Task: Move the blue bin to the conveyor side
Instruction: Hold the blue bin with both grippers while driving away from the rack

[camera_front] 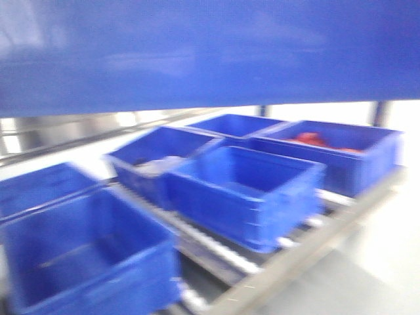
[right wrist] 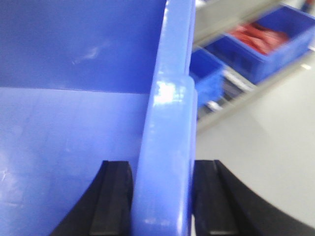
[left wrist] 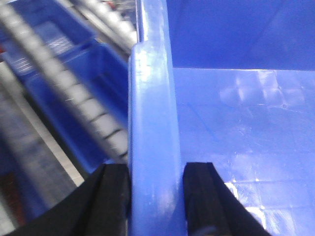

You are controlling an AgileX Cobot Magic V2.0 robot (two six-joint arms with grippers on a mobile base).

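Left gripper (left wrist: 156, 169): clamps blue bin (left wrist: 236, 137) rim. Right gripper (right wrist: 162, 167): clamps opposite rim. Fills front view's top, other bins (camera_front: 243, 190) below.

**Blue bin gripped at both ends**

The blue bin (camera_front: 210, 52) is a large glossy plastic crate. Its side wall spans the whole top of the front view, blurred. The thick rim at one end sits clamped in the left pincer (left wrist: 156, 169), and the opposite rim in the right pincer (right wrist: 162, 167). The smooth inner floor reflects patches of light.
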